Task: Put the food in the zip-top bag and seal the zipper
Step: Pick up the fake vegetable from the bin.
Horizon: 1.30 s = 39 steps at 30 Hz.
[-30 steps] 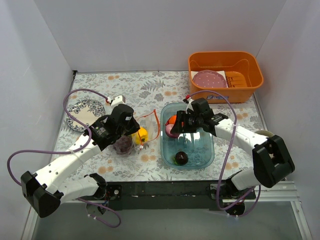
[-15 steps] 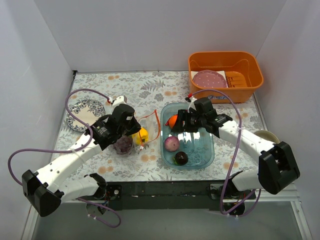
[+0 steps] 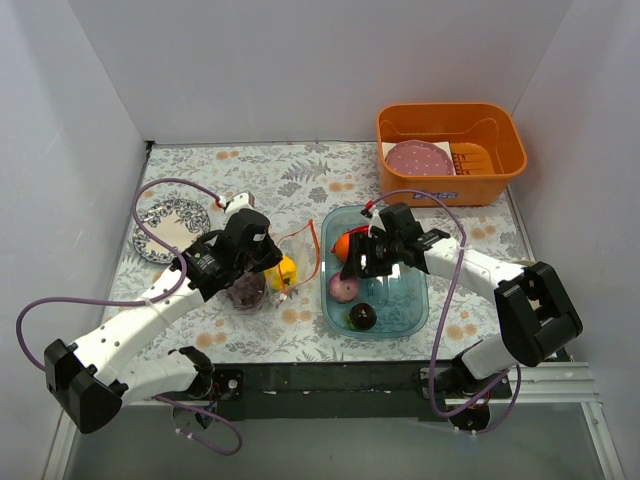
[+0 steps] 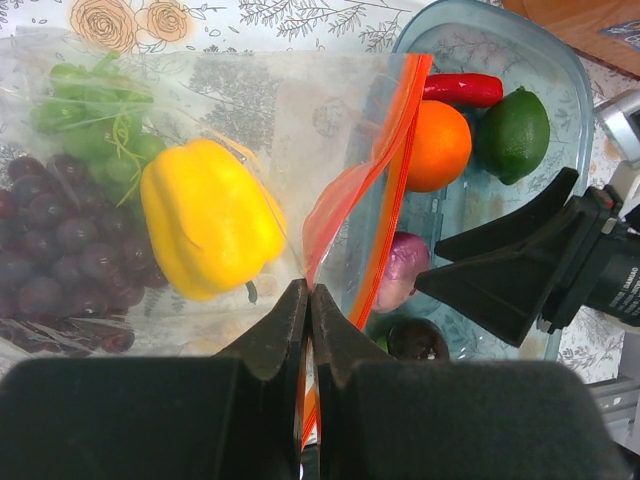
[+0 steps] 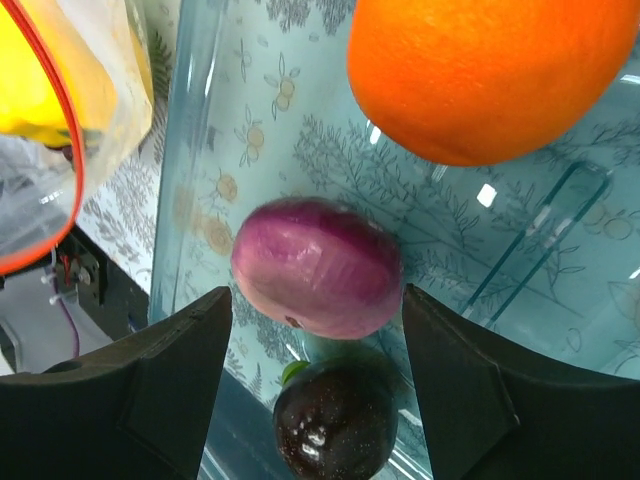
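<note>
My left gripper (image 4: 308,296) is shut on the mouth edge of the zip-top bag (image 4: 250,110), right beside the red-orange zipper (image 4: 395,170). Inside the bag lie a yellow pepper (image 4: 205,225), dark grapes (image 4: 60,265) and green grapes (image 4: 95,125). My right gripper (image 5: 317,292) hangs open over the blue tray (image 3: 420,300), its fingers on either side of the purple onion (image 5: 318,268) without closing on it. Also in the tray are a dark plum (image 5: 335,420), an orange (image 5: 490,70), a lime (image 4: 512,133) and a red chilli (image 4: 462,88).
An orange basin (image 3: 500,160) at the back right holds a pink dotted disc (image 3: 420,157). A patterned plate (image 3: 165,225) sits at the left on the floral cloth. White walls close in the table on three sides.
The onion has shifted toward the near end of the tray. My right gripper pulled back, then came down over the onion with its jaws wider. The left gripper has kept its hold.
</note>
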Available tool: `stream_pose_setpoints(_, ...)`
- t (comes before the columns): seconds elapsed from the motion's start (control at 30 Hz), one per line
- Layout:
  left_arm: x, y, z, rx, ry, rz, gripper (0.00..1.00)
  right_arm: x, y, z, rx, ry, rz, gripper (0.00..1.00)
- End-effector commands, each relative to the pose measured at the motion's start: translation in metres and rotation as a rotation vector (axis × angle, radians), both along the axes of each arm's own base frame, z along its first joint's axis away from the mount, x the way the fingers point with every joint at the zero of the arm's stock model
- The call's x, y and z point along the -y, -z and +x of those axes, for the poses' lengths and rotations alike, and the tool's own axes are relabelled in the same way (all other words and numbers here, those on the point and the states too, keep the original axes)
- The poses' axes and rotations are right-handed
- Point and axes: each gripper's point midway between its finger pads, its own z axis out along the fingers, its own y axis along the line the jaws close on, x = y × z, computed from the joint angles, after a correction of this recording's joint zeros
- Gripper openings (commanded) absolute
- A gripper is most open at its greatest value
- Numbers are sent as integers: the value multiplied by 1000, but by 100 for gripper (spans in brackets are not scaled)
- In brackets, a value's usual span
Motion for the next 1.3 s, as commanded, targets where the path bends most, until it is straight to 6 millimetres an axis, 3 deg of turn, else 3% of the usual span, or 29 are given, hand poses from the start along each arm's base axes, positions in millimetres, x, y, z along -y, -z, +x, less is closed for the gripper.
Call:
stream_pose_setpoints(0.0, -2, -3, 1, 13, 2, 5, 0, -8, -1, -13, 12, -83, 71, 77)
stream_pose_setpoints(0.27, 2, -2, 1, 6, 7, -9, 0, -14, 14, -23, -21, -145, 106, 79)
stream_pose_setpoints(0.6, 2, -1, 2, 3, 8, 1, 0, -17, 26, -6, -6, -92, 81, 81)
stream_pose_setpoints(0.93, 1, 0, 0, 1, 10, -1, 0, -15, 42, -9, -32, -99, 66, 81)
stream_pose_setpoints(1.0, 1, -1, 0, 3, 11, 0, 0, -16, 42, -11, -35, -109, 73, 76)
stream_pose_setpoints(1.13, 2, -1, 1, 2, 13, 0, 0, -17, 39, -11, -31, -114, 82, 50)
stream_pose_setpoints(1.27, 3, -1, 2, 5, 13, 1, 0, -17, 31, -9, -2, -115, 90, 33)
